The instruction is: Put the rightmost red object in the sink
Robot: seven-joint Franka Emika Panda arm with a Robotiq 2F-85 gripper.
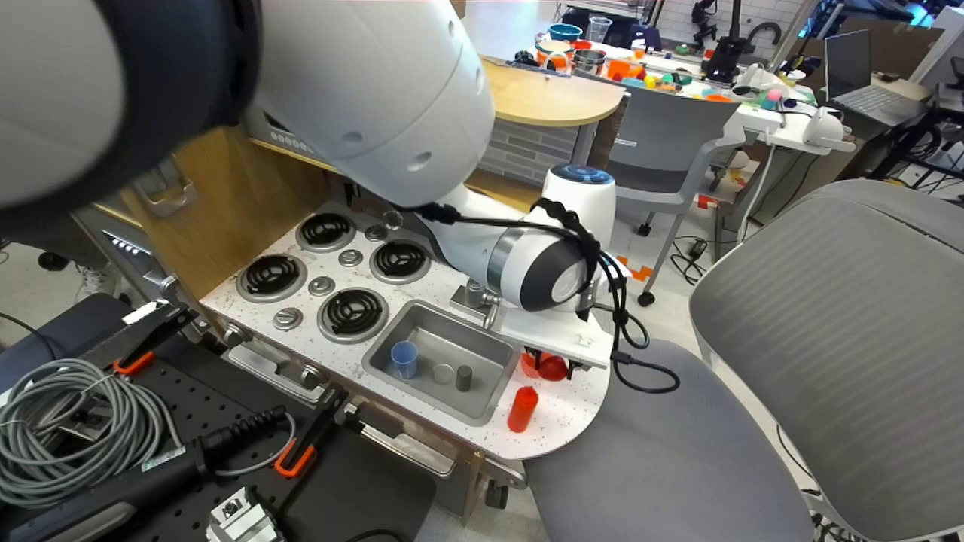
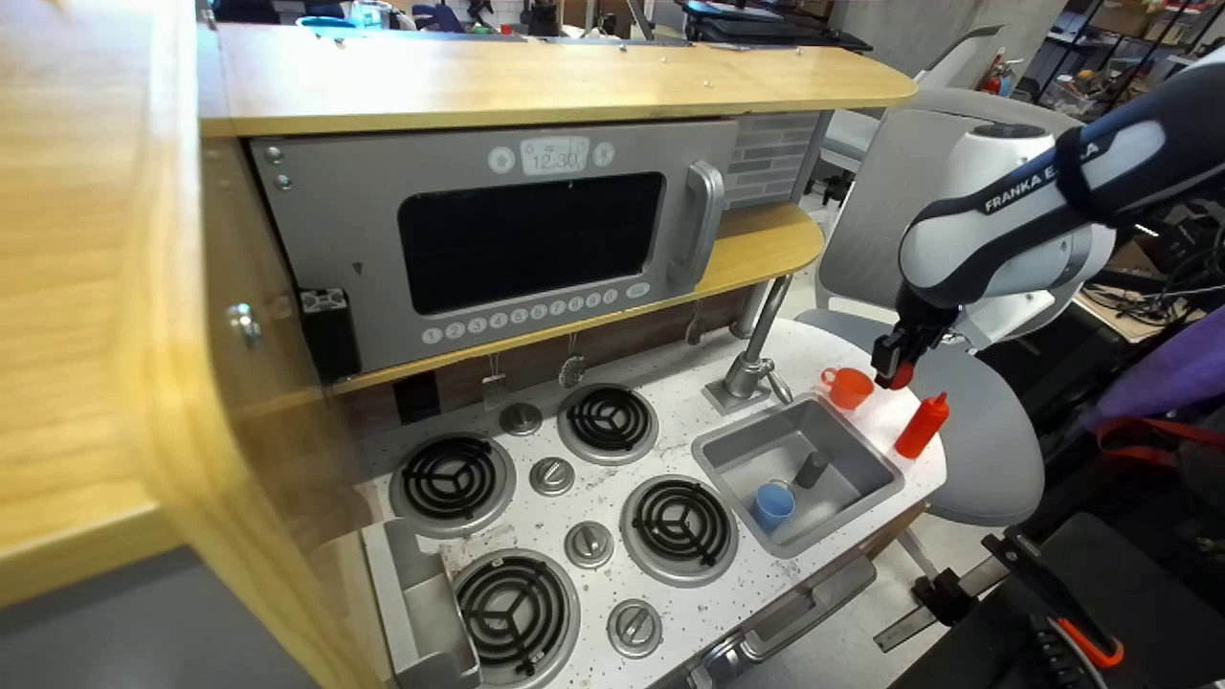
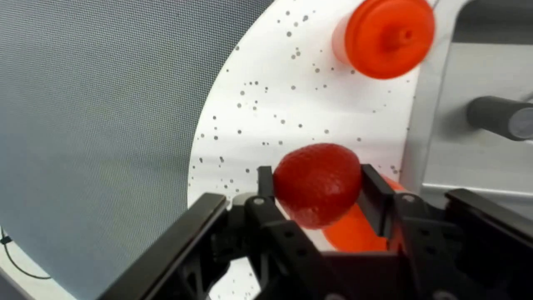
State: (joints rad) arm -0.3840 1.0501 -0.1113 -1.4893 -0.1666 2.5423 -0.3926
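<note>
Wht speckled countertop (image 3: 250, 116) carries sink (image 3: 474, 162), approx 2 o'clock of gripper (image 3: 317, 180) in wrist view. Red squeeze btl (image 3: 387, 37) stands upright at 1 o'clock; orange mug (image 3: 356, 233), approx 5 o'clock, partly hidden. Blue cup (image 2: 773, 504) sits in sink, in both exterior views. Red rounded toy (image 3: 317, 189): pinched in gripper, over countertop nr sink.

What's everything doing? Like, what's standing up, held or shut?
Round red toy: held, outside the sink
Gripper: closed on it
Red bottle: upright on the counter
Orange cup: on the counter
Blue cup: in the sink
Grey cylinder: upright in the sink
Microwave: door shut
</note>
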